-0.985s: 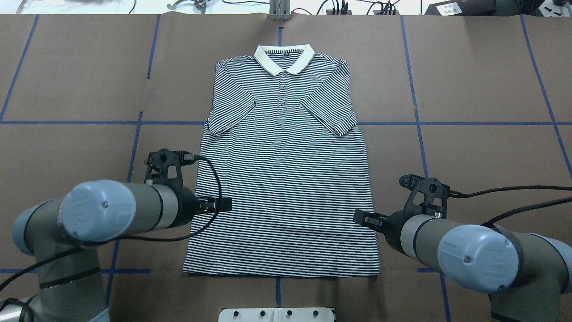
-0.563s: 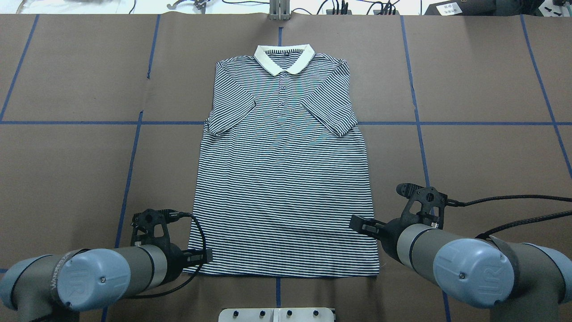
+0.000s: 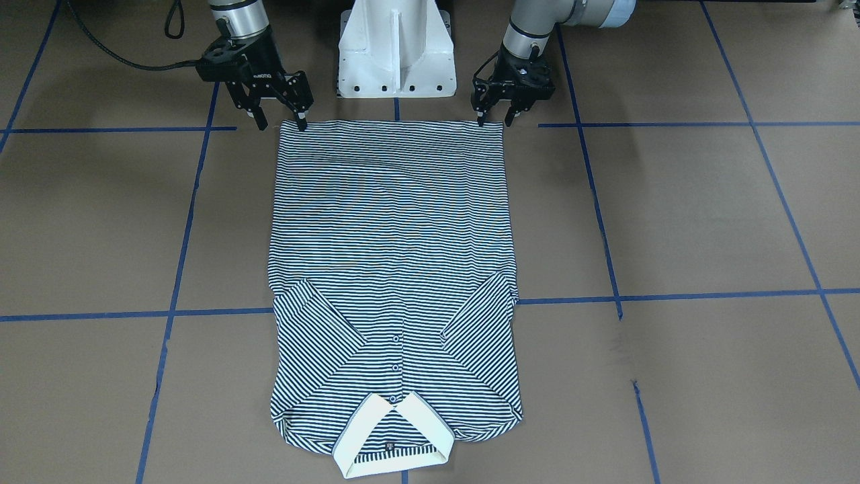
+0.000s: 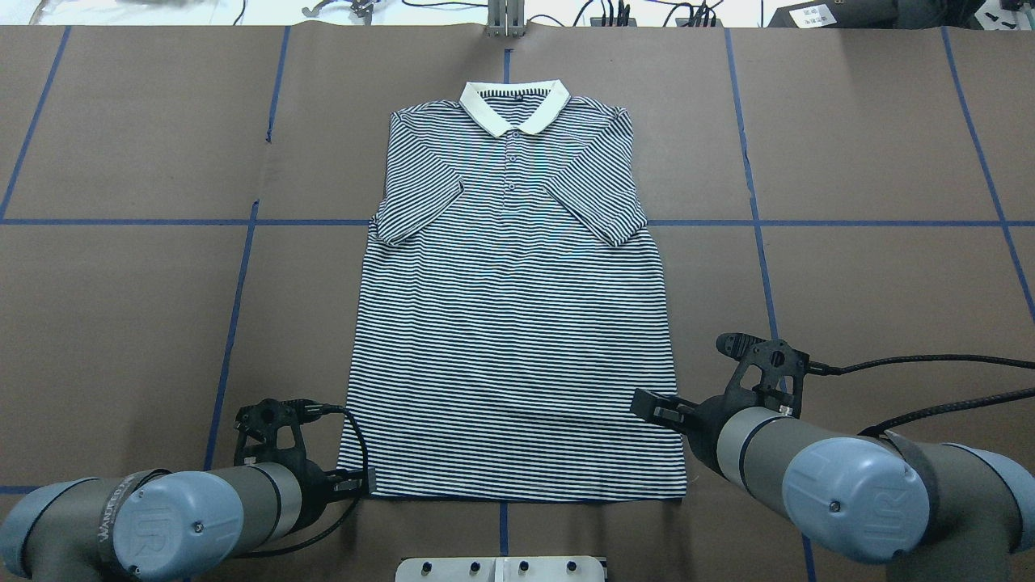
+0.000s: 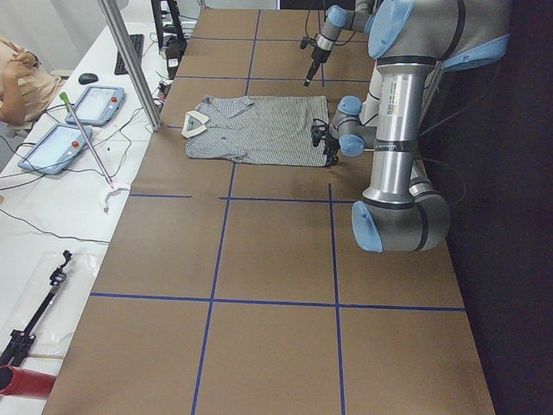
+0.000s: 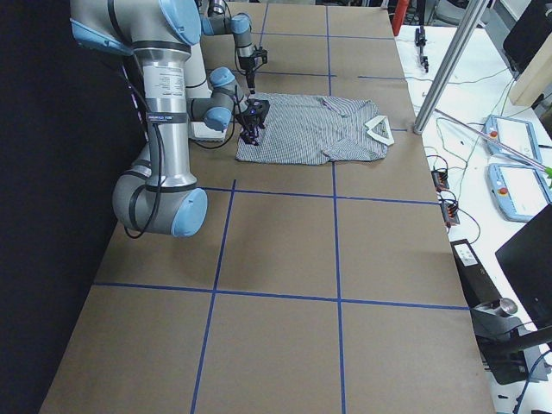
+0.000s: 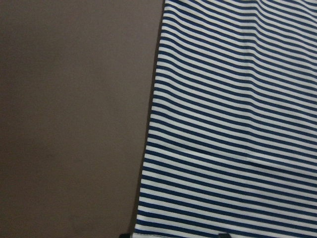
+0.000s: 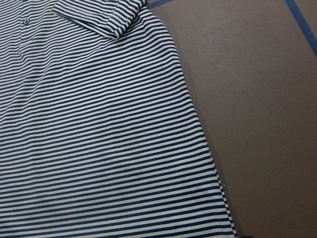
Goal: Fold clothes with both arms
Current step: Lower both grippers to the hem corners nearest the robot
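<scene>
Since the overhead view sets the reference, 12 o'clock is the far edge of the table (image 4: pixel 849 162) and 6 o'clock the robot's side.

Item 1: the polo shirt (image 4: pixel 517 339) lies flat at the table's centre, front up, collar (image 4: pixel 485 113) at 12 o'clock, hem (image 4: pixel 517 491) at 6 o'clock. Both sleeves (image 4: pixel 416 198) are already turned in across the chest. No part is lifted.

Item 2: the left arm (image 4: pixel 178 517) has drawn back from the shirt's 9 o'clock side edge, where it stood a second ago, to the 7 o'clock hem corner. The right arm (image 4: pixel 849 493) has shifted only slightly toward 6 o'clock and stands by the 5 o'clock corner.

Item 3: the left gripper (image 3: pixel 494 119) has its fingers parted and holds nothing; its tips straddle the hem corner, and contact with the cloth cannot be confirmed. The right gripper (image 3: pixel 282 124) is spread wider, also empty, at its own corner. Its wrist camera looks down on the side edge and corner from some height.

Assessment: the change reads as staging for the lengthwise fold, one gripper per hem corner. The grasp is not yet made. Each gripper probably needs to descend and pinch both cloth layers before the hem is carried toward 12 o'clock. An uneven pinch would likely skew the fold.
</scene>
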Controlling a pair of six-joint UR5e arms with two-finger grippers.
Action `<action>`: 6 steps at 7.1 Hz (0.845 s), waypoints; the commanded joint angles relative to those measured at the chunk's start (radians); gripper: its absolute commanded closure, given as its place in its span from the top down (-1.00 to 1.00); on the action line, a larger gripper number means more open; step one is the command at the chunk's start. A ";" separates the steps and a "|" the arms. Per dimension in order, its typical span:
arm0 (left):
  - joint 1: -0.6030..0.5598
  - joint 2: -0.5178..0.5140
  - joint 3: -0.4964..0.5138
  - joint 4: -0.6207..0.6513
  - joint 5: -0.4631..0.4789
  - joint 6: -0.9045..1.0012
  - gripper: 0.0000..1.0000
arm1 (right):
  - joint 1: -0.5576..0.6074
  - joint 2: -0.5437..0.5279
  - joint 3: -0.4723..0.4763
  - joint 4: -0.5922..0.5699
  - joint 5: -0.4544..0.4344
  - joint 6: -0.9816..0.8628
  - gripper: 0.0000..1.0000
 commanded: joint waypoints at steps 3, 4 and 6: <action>0.011 -0.011 0.027 0.005 -0.001 0.001 -0.14 | 0.000 0.000 0.000 0.003 -0.005 0.000 0.74; 0.011 -0.012 0.027 0.005 -0.001 0.001 -0.18 | 0.000 0.000 0.000 0.003 -0.005 0.000 0.74; 0.011 -0.012 0.024 0.005 -0.003 0.003 -1.00 | 0.000 0.000 0.000 0.003 -0.005 0.000 0.74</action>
